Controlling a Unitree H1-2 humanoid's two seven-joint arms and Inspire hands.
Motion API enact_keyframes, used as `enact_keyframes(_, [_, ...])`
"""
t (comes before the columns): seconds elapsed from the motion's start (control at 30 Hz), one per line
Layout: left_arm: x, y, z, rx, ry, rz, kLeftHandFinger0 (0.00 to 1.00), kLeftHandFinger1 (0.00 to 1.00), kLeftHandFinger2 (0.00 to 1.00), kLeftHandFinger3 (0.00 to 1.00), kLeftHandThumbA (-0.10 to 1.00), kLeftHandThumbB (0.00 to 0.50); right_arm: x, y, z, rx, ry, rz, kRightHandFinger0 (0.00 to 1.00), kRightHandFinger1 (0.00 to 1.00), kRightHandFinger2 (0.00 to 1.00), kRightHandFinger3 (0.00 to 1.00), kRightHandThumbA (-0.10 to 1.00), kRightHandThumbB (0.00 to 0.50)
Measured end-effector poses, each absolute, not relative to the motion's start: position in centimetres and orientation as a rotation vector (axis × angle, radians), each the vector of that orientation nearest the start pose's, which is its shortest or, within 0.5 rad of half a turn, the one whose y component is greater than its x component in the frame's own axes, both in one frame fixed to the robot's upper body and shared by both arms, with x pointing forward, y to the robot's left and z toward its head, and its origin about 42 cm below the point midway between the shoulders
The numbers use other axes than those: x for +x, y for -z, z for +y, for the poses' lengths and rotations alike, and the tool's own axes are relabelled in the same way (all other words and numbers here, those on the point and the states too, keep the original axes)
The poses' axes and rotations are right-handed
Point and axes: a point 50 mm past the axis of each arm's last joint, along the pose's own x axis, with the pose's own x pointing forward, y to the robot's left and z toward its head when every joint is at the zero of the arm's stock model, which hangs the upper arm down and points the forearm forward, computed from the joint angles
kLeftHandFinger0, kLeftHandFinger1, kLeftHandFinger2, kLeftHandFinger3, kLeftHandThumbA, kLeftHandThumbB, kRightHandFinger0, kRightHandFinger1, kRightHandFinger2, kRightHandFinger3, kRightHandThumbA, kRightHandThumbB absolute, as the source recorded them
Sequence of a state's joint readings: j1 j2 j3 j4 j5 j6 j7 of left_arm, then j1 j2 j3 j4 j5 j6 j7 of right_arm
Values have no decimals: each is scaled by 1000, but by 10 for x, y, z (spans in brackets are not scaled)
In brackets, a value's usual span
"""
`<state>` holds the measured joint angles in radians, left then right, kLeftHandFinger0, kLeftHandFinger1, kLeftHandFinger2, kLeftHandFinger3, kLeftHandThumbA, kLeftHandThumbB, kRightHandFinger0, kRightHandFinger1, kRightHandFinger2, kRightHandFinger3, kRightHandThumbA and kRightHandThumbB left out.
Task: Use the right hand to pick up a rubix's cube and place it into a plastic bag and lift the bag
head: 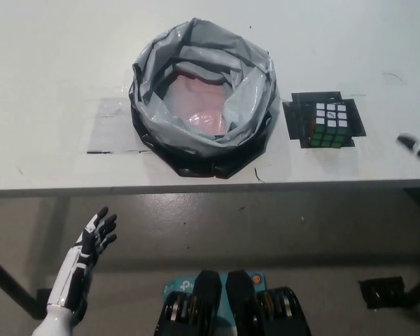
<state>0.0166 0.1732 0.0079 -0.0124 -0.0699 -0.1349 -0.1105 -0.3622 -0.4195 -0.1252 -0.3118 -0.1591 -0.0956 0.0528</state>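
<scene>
1. Nearest to me, at the lower left and below the table edge, my left hand [94, 238] rests with its fingers spread, holding nothing. It is well apart from everything on the table.
2. At the far right edge of the picture only a sliver of my right hand [418, 148] shows, over the near part of the table [56, 70]. Most of it is out of frame and blurred, so I cannot tell whether it is spread or closed.
3. The cube [330, 124] sits on a black mat [295, 114] toward the right of the table, to the left of my right hand and a little farther from me. It is square, with no long axis to line up on.
4. The bag [203, 98] stands just left of the cube, its mouth rolled open and facing up, nothing in it that I can make out.
5. My judgement: the right hand is by far the nearer one, and the reach must go left and slightly away to come over the cube.
</scene>
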Motion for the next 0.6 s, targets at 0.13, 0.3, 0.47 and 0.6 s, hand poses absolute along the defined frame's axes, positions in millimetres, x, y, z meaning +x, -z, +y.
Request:
enact_keyframes(0.13, [277, -108, 265, 111, 106, -124, 1000, 1000, 1000, 1000, 1000, 139, 377, -372, -311, -707, -50, -746, 1000, 1000, 1000, 1000, 1000, 443])
enact_keyframes(0.3, [277, -107, 265, 111, 105, -123, 1000, 1000, 1000, 1000, 1000, 134, 421, -403, -296, -798, -138, -674, 1000, 1000, 1000, 1000, 1000, 414])
enact_keyframes(0.47, [277, -107, 265, 111, 103, -122, 1000, 1000, 1000, 1000, 1000, 131, 472, -418, -273, -881, -252, -519, 1000, 1000, 1000, 1000, 1000, 488])
enact_keyframes(0.6, [276, -106, 266, 109, 102, -119, 1000, 1000, 1000, 1000, 1000, 138, 513, -421, -256, -958, -338, -339, 1000, 1000, 1000, 1000, 1000, 482])
